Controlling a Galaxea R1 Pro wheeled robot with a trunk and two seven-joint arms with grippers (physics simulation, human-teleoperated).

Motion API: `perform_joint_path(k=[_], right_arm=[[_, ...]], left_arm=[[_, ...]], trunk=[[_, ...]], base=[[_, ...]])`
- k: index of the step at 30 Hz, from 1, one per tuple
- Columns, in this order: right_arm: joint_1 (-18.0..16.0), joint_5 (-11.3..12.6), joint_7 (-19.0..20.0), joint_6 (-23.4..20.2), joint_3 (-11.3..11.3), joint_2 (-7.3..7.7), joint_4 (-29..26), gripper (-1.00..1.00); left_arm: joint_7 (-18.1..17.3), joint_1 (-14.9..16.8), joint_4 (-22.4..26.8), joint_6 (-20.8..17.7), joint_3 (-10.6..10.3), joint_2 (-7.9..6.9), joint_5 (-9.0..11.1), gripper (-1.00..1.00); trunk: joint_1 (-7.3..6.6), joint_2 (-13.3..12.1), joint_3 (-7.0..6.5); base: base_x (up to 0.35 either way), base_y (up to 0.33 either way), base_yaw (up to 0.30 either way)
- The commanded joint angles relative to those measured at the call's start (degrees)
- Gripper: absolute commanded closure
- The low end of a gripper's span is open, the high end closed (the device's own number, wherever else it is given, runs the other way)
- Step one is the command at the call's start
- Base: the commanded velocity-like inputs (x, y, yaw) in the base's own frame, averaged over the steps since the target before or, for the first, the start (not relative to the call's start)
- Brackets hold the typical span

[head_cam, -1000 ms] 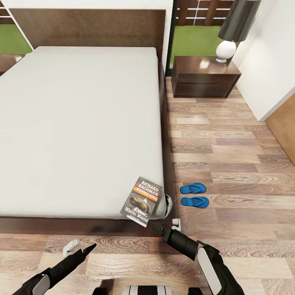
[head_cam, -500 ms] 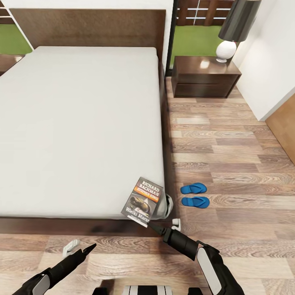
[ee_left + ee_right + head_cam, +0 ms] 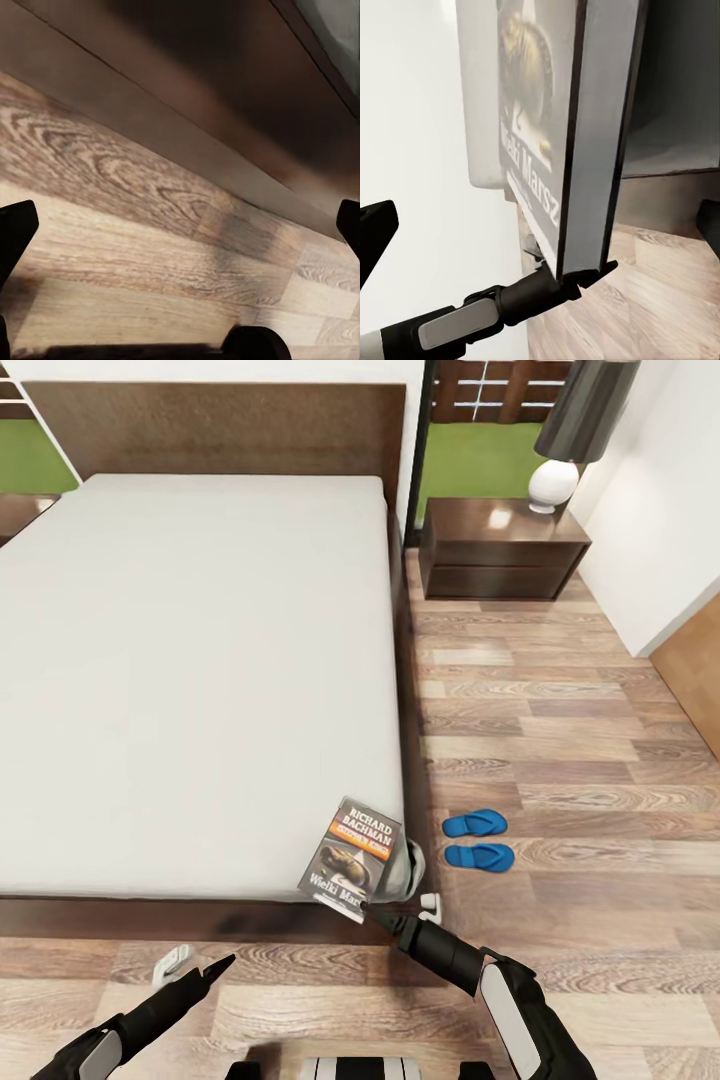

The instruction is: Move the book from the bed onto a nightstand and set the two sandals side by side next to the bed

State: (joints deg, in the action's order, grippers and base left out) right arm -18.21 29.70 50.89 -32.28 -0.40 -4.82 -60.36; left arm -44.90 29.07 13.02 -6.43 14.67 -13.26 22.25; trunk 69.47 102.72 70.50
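The book point(image 3: 352, 857), a dark paperback with white lettering, is tilted at the near right corner of the bed point(image 3: 200, 660), overhanging its edge. My right gripper point(image 3: 368, 908) is open at the book's lower edge. In the right wrist view the book point(image 3: 547, 127) stands on edge against the light mattress, with my other arm showing behind its corner. Two blue sandals point(image 3: 475, 823) point(image 3: 480, 856) lie side by side on the floor just right of the bed. My left gripper point(image 3: 200, 965) hangs open over the floor at the bed's foot.
A dark wood nightstand point(image 3: 500, 545) with a white-based lamp point(image 3: 555, 480) stands right of the headboard. A second nightstand point(image 3: 20, 510) peeks in at the far left. White wall and a wooden panel point(image 3: 695, 680) bound the right side. The left wrist view faces the bed frame point(image 3: 187, 97).
The whole view has shifted slightly, so the camera moved. The book stays by my open right gripper at the bed's corner, and the left arm holds still.
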Motion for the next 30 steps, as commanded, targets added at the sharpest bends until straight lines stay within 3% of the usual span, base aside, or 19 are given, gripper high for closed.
perform_joint_path(k=[1,30], right_arm=[[0.0,0.4,0.0,-0.4,0.0,-0.02,0.0,-1.0],[0.0,0.4,0.0,-0.4,0.0,0.02,0.0,-1.0]], left_arm=[[-0.2,0.0,0.0,-0.6,0.0,-0.01,0.5,-1.0],[-0.2,0.0,-0.1,-0.5,0.0,-0.01,0.5,-1.0]], trunk=[[0.02,0.0,0.03],[0.02,0.0,0.03]], base=[[0.218,0.048,0.0],[0.014,0.003,0.0]])
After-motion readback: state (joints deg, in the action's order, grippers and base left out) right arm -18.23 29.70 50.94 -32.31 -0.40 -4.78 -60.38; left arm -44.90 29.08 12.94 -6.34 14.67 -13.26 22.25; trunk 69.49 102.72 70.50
